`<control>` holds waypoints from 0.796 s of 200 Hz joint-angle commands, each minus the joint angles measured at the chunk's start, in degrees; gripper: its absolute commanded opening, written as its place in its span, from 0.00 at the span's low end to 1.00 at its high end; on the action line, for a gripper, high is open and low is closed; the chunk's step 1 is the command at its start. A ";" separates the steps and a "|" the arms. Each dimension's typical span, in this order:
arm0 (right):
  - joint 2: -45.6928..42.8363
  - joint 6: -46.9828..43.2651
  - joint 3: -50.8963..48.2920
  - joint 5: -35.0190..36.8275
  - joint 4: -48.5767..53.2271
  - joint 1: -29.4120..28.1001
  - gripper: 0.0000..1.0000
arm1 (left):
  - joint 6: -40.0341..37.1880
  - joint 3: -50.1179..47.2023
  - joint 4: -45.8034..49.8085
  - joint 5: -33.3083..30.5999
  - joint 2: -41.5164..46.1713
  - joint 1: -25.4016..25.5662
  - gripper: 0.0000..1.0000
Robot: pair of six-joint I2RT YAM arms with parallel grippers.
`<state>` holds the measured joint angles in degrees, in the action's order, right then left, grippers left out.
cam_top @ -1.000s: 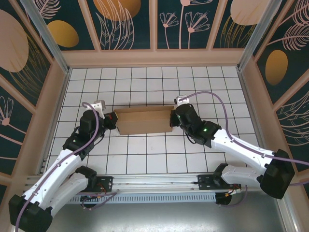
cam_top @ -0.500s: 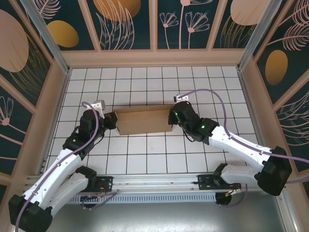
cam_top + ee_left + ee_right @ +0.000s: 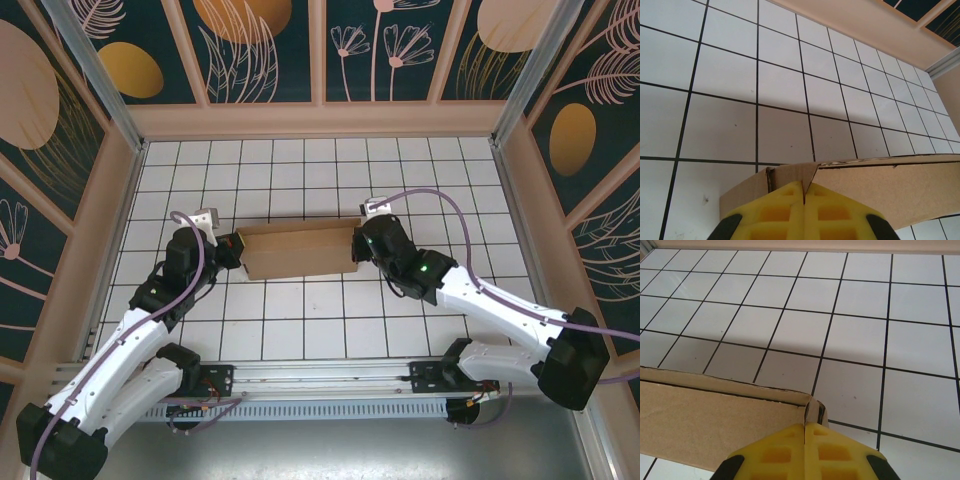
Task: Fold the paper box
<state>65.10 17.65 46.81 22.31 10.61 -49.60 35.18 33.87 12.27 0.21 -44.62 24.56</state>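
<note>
Top external view, from the left: the left gripper (image 3: 233, 250) sits well above the white tiled table (image 3: 300, 330), its tip up against the left end of the paper box (image 3: 298, 250). The box lies at mid-table, between the two arms, its long side running left to right across several tiles. It is plain brown cardboard, folded into a shallow oblong with low upright walls. At its right end the right gripper (image 3: 356, 246) meets it in the same way, so the box is bracketed by the two claws.

Left wrist view: the yellow pads (image 3: 780, 212) are clenched flush together, with just a thin seam between them. Their tip rests against a corner of the box, where a short end flap folds round to meet the long wall. The wall's top edge shows a dark crease line and a slightly ragged cut. The wall runs off to the right.

Right wrist view: these yellow pads (image 3: 832, 455) are likewise pressed tight. Their tip is at the box's other corner, where the long brown wall comes in from the left and turns into a small folded tab. Whether either claw nips any cardboard cannot be told.
</note>
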 commanded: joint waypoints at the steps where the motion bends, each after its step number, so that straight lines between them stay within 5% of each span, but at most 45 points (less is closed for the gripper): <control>1: -0.67 -1.97 -2.31 -0.62 0.84 -0.67 0.00 | -0.84 0.98 3.15 1.30 0.32 0.77 0.00; 159: -0.65 -1.47 -4.18 -4.72 -1.38 -1.97 0.00 | 4.58 4.92 4.87 5.31 -3.10 0.81 0.00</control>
<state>63.88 15.38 44.18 21.04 7.64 -49.67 37.45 37.32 15.66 -0.10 -47.62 24.71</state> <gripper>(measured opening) 0.050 0.051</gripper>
